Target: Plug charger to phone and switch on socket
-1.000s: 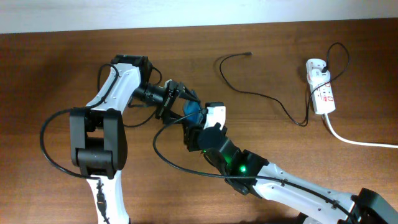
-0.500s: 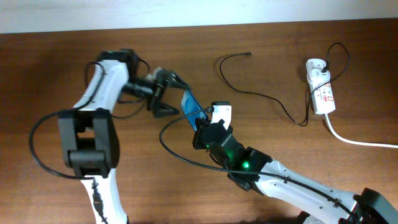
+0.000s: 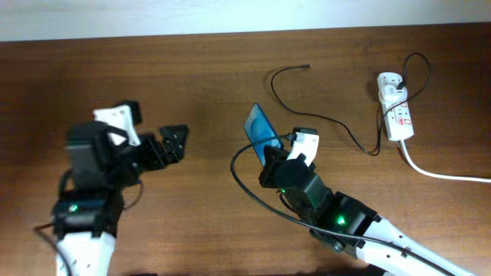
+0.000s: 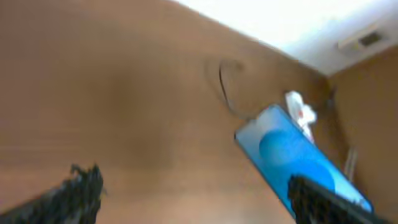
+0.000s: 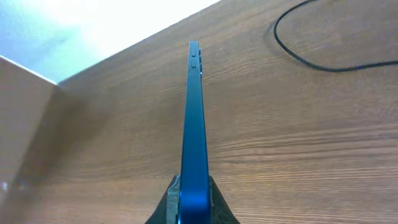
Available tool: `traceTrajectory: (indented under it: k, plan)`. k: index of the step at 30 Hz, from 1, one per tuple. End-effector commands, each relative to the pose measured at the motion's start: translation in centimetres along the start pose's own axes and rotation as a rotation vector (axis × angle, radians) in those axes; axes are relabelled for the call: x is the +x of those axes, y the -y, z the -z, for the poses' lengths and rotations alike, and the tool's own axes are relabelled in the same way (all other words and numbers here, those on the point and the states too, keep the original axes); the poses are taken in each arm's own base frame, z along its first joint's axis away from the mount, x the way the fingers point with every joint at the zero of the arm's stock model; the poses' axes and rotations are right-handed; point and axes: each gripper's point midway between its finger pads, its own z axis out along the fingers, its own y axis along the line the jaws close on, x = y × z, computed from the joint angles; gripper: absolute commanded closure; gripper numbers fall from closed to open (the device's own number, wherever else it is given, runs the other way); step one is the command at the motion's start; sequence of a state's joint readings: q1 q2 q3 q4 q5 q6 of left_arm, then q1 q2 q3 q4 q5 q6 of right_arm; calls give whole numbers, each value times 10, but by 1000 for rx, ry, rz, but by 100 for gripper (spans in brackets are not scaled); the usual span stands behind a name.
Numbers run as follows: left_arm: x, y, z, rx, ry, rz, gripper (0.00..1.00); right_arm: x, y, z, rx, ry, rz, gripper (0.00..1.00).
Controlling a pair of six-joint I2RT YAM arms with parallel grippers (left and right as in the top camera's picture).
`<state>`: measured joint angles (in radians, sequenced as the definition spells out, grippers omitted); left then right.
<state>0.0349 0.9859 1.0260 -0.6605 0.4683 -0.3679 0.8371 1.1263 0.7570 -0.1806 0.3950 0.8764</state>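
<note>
phone [image 3: 261, 130] in right jaws, socket [image 3: 397, 115] marks illegible

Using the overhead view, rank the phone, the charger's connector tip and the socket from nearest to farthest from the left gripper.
Measured from the left gripper:
1. phone, nearest, just to its right in the middle of the view.
2. charger's connector tip, farther right and toward the back.
3. socket, farthest, at the far right side.
</note>
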Motion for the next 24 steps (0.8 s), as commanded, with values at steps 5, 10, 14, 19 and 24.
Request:
traceTrajectory:
  k: [5,10,14,19,24]
  plan:
    - [97,15,-87,393,-702,953,1,-26,4,-7,-11,54,-522,96]
    - [106,12,-93,374,-774,1064,4,30,-62,-36,-257,-313,-660,96]
    - [106,0,-103,285,-728,1103,31,56,-85,-21,-316,-546,-778,96]
    - [108,-5,-107,244,-701,1097,50,65,-92,-12,-289,-666,-942,96]
    - [119,12,-109,243,-759,1094,73,64,-84,-19,-232,-628,-1014,96]
